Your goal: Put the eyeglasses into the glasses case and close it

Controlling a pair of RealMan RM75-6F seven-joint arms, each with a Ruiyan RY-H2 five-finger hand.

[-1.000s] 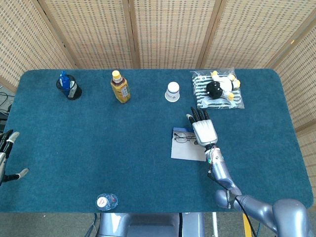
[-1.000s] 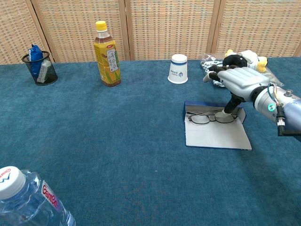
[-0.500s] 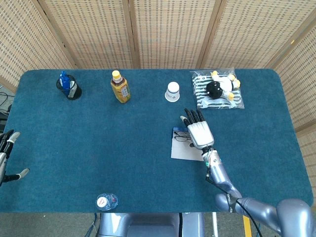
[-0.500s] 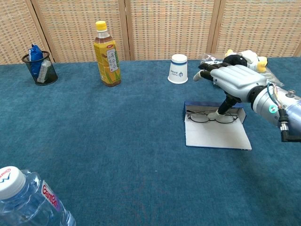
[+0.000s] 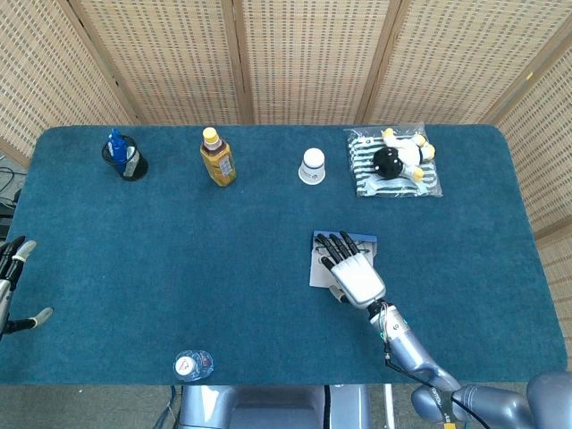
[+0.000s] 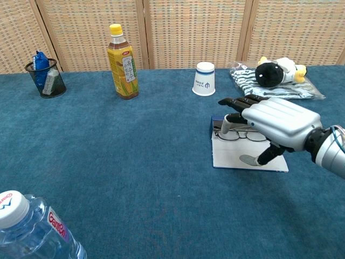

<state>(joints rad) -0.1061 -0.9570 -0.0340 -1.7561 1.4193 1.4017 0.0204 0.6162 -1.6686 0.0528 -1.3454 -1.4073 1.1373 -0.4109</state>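
Covering everything is a dark teal felt surface (image 5: 223,286), fuzzy nap, rounded far corners, with woven rattan screens (image 5: 304,58) in wood frames behind it. Right arm (image 5: 407,344) is smooth silver metal and comes in from the near right edge. Right hand (image 6: 277,121) has a glossy silver shell back and black fingers (image 6: 233,101), spread apart and holding nothing, palm down. It hovers over the glasses case (image 6: 232,156), a flat, open case: white inside, blue rim, lying right of centre on the surface. In the head view the right hand (image 5: 355,273) covers most of the case (image 5: 318,268). Eyeglasses (image 6: 233,135) are thin dark wire frames with clear round lenses, sitting in the far part of the case, right under the fingers; one fingertip points down at the left lens, contact cannot be told. Thumb hangs low over the near white part of the case.

Far right: striped fabric pouch in clear plastic (image 5: 366,170) with a black, white and yellow plush toy (image 6: 276,71) on top. Far left of centre: yellow tea bottle (image 6: 123,62), plastic, yellow cap, upright. Far left corner: black wire mesh pen cup (image 6: 46,78) with blue stuff inside. White paper cup (image 6: 204,79), upside down, blue logo, sits between the bottle and the plush. Clear water bottle (image 6: 32,232), white cap, red label, at the near left edge. Left hand (image 5: 13,286) is only partly visible at the left edge, dark fingers apart, nothing in them.
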